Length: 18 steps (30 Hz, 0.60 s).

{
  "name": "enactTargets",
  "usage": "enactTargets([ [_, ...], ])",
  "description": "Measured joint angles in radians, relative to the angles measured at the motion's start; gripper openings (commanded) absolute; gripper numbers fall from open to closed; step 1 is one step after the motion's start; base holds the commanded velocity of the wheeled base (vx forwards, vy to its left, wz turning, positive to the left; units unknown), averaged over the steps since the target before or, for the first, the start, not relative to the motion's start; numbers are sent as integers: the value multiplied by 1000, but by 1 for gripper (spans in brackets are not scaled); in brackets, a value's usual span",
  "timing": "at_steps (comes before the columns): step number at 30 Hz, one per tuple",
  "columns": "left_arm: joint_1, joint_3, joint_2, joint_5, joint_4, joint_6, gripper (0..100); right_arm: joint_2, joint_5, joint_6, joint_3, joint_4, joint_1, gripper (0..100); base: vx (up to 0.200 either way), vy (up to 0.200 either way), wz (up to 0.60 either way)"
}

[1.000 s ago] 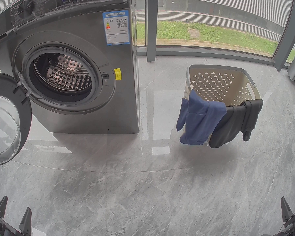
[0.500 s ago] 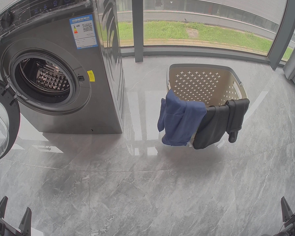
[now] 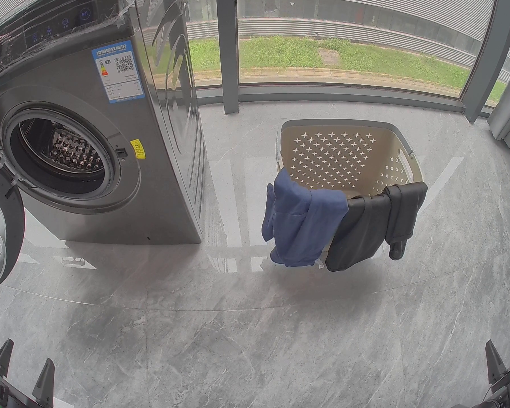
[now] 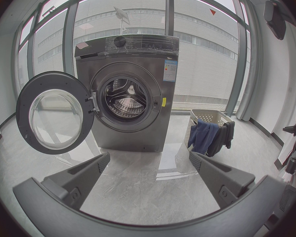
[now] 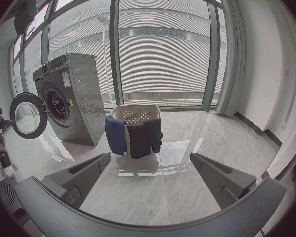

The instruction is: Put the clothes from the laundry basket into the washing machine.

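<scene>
left gripper [image 4: 149,157]: low at the near edge, well short of the basket, to its left; fingers spread wide, holding nothing, touching nothing
right gripper [image 5: 149,155]: low at the near edge, well short of the basket, to its right; fingers likewise apart, nothing between them
grey marble-pattern tile floor [image 3: 238,341]: basket stands on it
blue cloth garment [image 3: 303,222]: draped over basket's near rim, left part, hanging down outside
black cloth garment [image 3: 365,228]: same rim, just right of the blue one, edges touching
beige perforated plastic laundry basket [image 3: 345,123]: upright
grey front-load washing machine [image 3: 124,222]: left of basket, apart from it
round glass-paned door [image 3: 0,228]: swung open, on the side away from basket
steel drum [image 3: 68,148]: exposed
glass window wall [image 3: 334,29]: behind basket
</scene>
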Motion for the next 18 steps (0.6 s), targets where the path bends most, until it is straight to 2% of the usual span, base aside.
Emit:
enactTargets([
  [5,0,0,0,0,0,-1,100,0,0,0,0,0,0,100,0,0,0],
  [18,0,0,0,0,0,-3,100,0,0,0,0,0,0,100,0,-200,0],
])
